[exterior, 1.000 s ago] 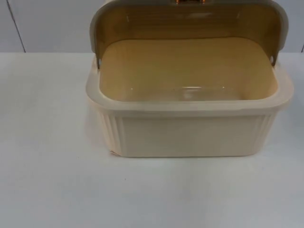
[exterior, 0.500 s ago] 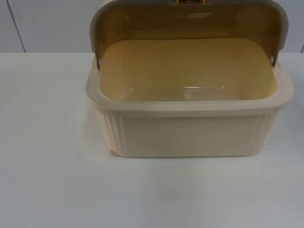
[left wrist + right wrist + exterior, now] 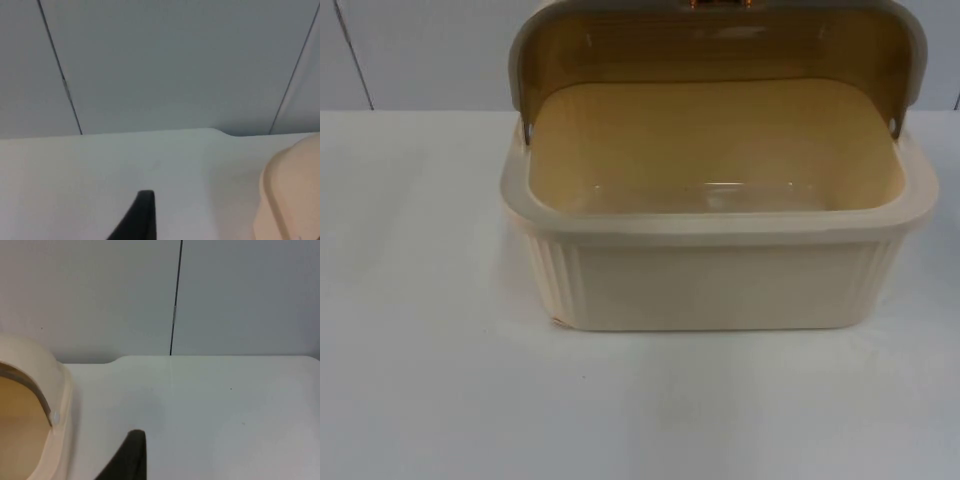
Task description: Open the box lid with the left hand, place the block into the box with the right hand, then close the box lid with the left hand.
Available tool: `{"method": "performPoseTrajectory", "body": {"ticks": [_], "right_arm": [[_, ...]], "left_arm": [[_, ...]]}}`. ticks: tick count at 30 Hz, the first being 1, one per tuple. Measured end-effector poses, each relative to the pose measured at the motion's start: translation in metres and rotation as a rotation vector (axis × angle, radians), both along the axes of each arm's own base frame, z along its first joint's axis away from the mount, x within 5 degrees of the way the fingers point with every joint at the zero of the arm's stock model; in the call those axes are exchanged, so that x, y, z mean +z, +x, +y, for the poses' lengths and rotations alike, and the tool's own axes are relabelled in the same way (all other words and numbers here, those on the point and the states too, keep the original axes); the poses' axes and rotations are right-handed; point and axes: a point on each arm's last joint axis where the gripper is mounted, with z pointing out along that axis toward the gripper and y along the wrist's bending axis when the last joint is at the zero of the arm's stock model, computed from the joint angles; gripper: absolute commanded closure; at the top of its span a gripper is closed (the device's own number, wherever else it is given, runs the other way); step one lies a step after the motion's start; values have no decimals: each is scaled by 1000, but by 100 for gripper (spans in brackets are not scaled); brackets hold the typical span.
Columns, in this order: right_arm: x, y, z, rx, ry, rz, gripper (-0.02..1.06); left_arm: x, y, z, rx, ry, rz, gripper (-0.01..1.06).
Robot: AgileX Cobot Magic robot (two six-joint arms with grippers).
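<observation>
- Black fingertip of the left gripper (image 3: 142,217) stands over bare white desk (image 3: 100,170) in the left wrist view, beside the box's outer curve; with one finger in sight, I cannot tell whether that gripper is spread or pressed together.
- White and smooth, the desk runs back to a grey partition wall (image 3: 165,65) made of flat panels with thin dark seams between them.
- One cream plastic box (image 3: 720,285) sits near the middle of the desk in the top view, a rounded rectangle with a thick rolled rim and fine upright ribbing at both front corners.
- Its inside is a glossy, deeper yellow-tan, with a pale glint on the floor; nothing lies in it.
- One domed lid (image 3: 715,45) stands swung up and back from the rear edge, open, its tan underside facing forward and a small orange-brown fitting at its top edge.
- Small metal hinge pins show at the lid's left and right ends.
- Black fingertip of the right gripper (image 3: 131,455) stands over the desk just beside the box's end and lid edge in the right wrist view; its opening I cannot tell either.
</observation>
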Motion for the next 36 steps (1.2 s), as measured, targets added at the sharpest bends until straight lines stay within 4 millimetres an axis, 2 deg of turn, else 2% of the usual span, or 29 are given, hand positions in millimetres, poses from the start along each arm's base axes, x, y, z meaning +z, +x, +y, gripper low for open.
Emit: {"method": "performPoseTrajectory", "body": {"ticks": [11,17,21,22,27,28,32,33,34,36], "right_arm": [[-3,0,1,3,25,26,0],[-13,15,4,12,70,111,0],[-32,48,6,10,76,239,0],[-32,48,6,10,76,239,0],[-68,91,12,19,114,416,0],[-68,91,12,19,114,416,0],[-97,112,14,28,130,478,0],[-106,114,15,29,136,497,0],[-106,114,15,29,136,497,0],[-126,115,16,28,151,539,0]], "left_arm": [[21,-26,4,8,-18,-43,0],[27,-41,8,17,-4,-31,0],[28,-43,9,18,10,-36,0],[28,-43,9,18,10,-36,0],[28,-43,9,19,12,-35,0],[28,-43,9,19,12,-35,0],[28,-43,9,19,12,-35,0],[28,-43,9,19,12,-35,0],[28,-43,9,19,12,-35,0],[28,-43,9,19,12,-35,0]]}}
